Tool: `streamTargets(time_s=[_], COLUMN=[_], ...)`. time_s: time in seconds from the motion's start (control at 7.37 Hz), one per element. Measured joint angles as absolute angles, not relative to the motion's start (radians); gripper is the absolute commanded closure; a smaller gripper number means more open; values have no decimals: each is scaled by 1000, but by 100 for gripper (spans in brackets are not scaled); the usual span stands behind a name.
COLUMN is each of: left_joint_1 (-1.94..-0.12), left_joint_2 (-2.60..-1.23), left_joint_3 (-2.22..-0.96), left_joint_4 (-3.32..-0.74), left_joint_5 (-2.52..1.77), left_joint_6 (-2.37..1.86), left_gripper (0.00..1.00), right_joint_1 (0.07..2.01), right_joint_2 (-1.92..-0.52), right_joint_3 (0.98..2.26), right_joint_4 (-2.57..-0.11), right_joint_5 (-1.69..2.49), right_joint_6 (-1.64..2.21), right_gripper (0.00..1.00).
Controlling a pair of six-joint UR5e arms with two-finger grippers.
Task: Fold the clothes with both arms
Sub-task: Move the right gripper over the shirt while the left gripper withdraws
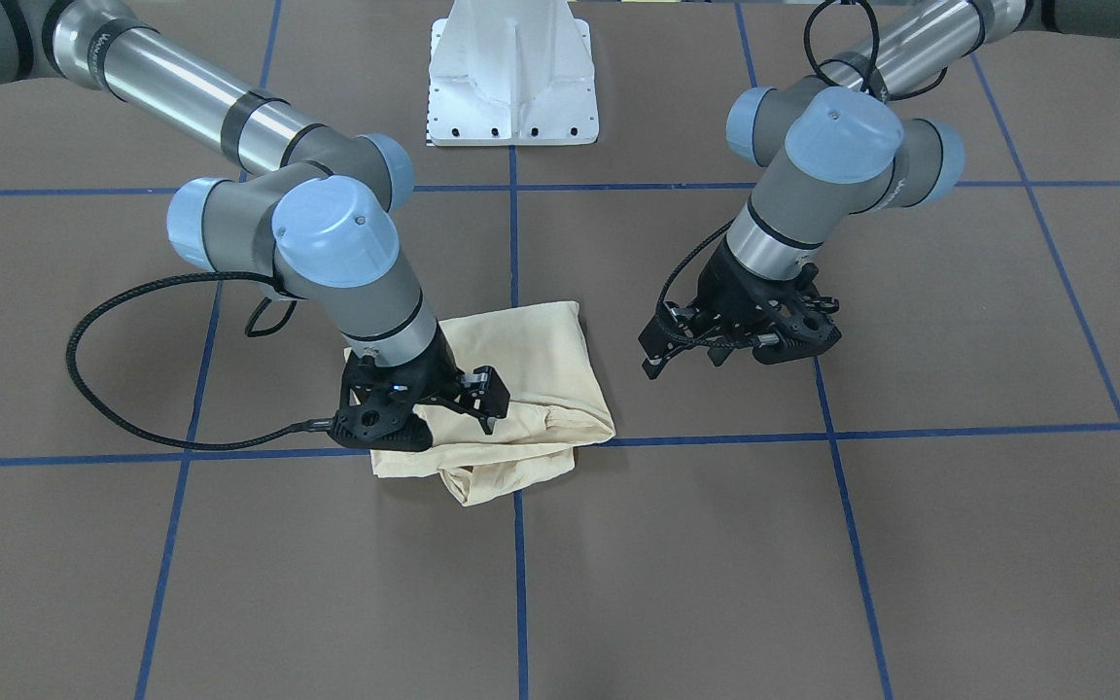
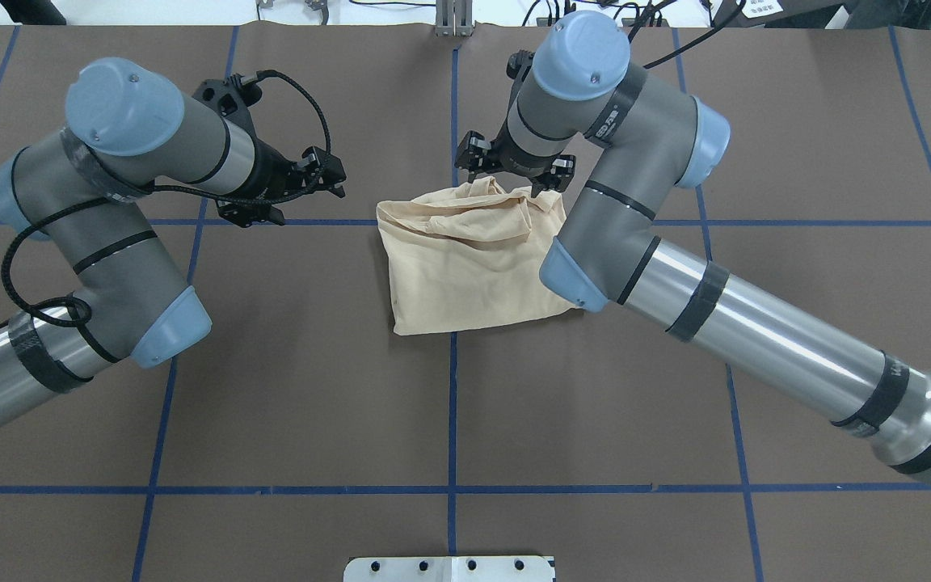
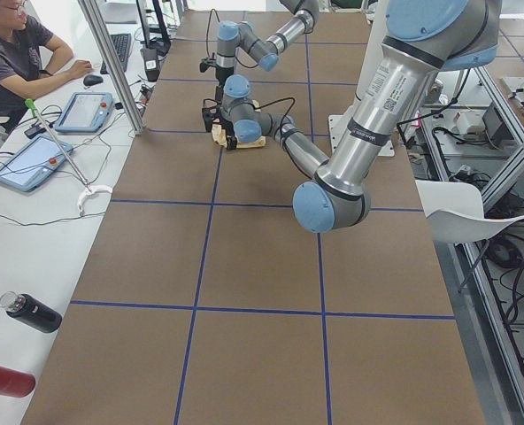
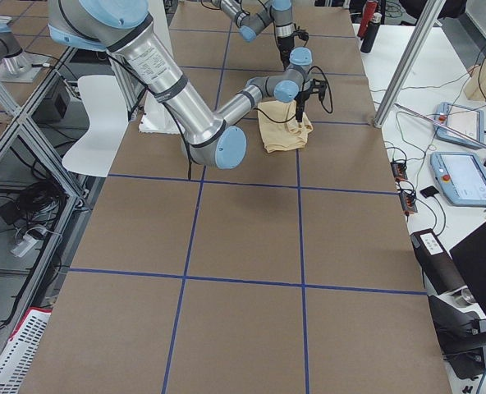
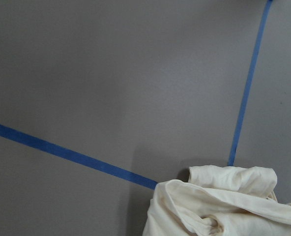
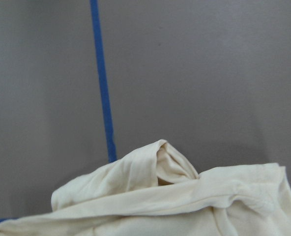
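The clothes are one pale cream-yellow shirt (image 2: 465, 267), folded into a rough square bundle with a bunched far edge, lying at the table's middle (image 1: 541, 360). My right gripper (image 2: 516, 174) hangs open just over that bunched edge, jaws spread wide and gripping nothing (image 1: 453, 418). The right wrist view shows the shirt's rumpled folds (image 6: 185, 206) close below. My left gripper (image 2: 304, 198) is open and empty, hovering over bare table to the side of the shirt (image 1: 730, 355). A corner of the shirt (image 5: 219, 206) shows in the left wrist view. The print is hidden.
Blue tape lines (image 2: 453, 404) cross the brown table cover. The white pedestal base (image 1: 511, 78) stands at the robot's side. A person (image 3: 14, 53) sits at a side desk with tablets (image 3: 83, 111) and bottles (image 3: 32, 312). A white chair (image 3: 457, 208) stands beside the table.
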State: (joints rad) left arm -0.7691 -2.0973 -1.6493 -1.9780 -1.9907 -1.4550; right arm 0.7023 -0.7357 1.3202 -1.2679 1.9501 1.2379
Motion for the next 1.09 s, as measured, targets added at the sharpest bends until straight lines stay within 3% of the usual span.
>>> streamTargets(time_s=[0.54,1.09], left_joint_1=[-796,-800], left_joint_2=[-2044,-2042], left_joint_3=[-1678,-1683], left_joint_4=[-1902,-1899], left_joint_5=[-1984,-1985], left_joint_6=[-1377,-1378], left_gripper=[1,1], right_joint_1=[537,518], right_joint_2=[-691,-643], right_joint_3=[1314,1244], right_joint_4=[-1367,-1385], right_joint_5=[1734,1686], right_joint_6=[979,930], right_gripper=[0,0])
